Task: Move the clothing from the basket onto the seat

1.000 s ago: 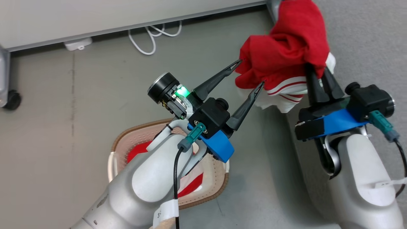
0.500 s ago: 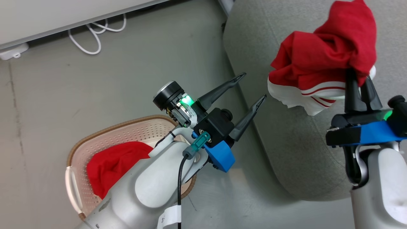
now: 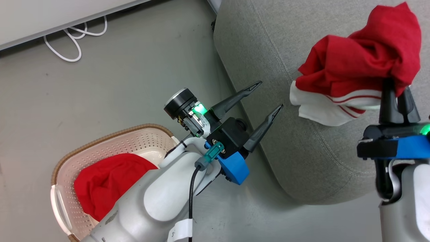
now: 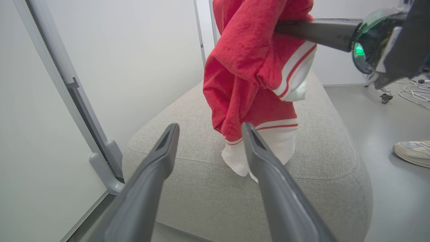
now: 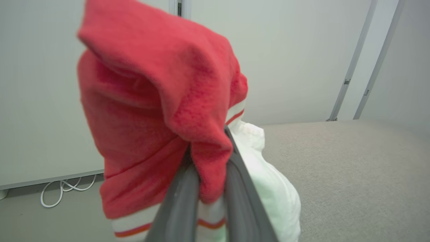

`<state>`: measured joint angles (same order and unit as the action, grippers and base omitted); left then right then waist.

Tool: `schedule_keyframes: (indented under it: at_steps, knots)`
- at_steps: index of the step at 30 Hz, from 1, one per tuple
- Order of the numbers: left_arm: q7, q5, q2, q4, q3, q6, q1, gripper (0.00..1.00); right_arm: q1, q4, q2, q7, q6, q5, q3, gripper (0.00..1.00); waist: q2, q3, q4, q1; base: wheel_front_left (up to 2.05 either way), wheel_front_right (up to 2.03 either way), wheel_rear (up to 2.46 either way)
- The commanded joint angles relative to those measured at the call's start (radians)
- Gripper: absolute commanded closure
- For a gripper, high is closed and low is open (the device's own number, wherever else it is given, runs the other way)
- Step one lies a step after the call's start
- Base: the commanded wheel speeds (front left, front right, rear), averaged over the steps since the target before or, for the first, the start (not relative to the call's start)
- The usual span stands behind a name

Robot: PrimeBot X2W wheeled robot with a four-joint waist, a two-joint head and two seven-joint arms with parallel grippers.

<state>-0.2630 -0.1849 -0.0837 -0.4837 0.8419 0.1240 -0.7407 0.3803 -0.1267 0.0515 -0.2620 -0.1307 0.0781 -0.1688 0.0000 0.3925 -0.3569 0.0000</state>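
Carried farther over the one seat (image 3: 268, 50), upper right, one red garment (image 3: 362, 64) hung pinched in the right claw (image 3: 398, 97); the second garment (image 3: 100, 181) lay in the one basket (image 3: 127, 144), lower left, and the left claw (image 3: 270, 94) gaped wide, empty.

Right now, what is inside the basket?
One red garment lies bunched in the basket. The left forearm covers part of the basket, so anything there, or under the garment, is hidden. The second garment is out, held by the right gripper over the sofa.
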Motion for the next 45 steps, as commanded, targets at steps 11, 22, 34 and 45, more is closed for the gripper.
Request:
schedule_keyframes:
  at_steps: [11,22,34,45]
  knots:
    - [-0.003,0.04,-0.05,0.031,-0.011,0.004,-0.096,0.0,0.29,0.078,0.049,-0.005,0.0,-0.004,-0.143,1.0,0.0,0.174,0.01,0.0,0.0,0.0,0.0]
    - [0.04,0.09,-0.129,0.116,-0.016,-0.006,-0.209,0.0,0.568,-0.014,0.238,-0.004,0.0,0.007,-0.353,1.0,0.0,0.41,0.026,0.0,0.0,0.0,0.0]
    - [0.101,0.11,-0.187,0.236,-0.003,-0.009,-0.235,0.0,0.632,-0.318,0.265,-0.004,0.0,-0.037,-0.403,1.0,0.0,0.516,0.025,0.0,0.0,0.0,0.0]
    - [0.108,0.098,-0.201,0.263,0.003,-0.019,-0.224,0.0,0.598,-0.509,0.205,-0.004,0.0,-0.051,-0.394,0.55,0.0,0.527,0.036,0.0,0.0,0.0,0.0]
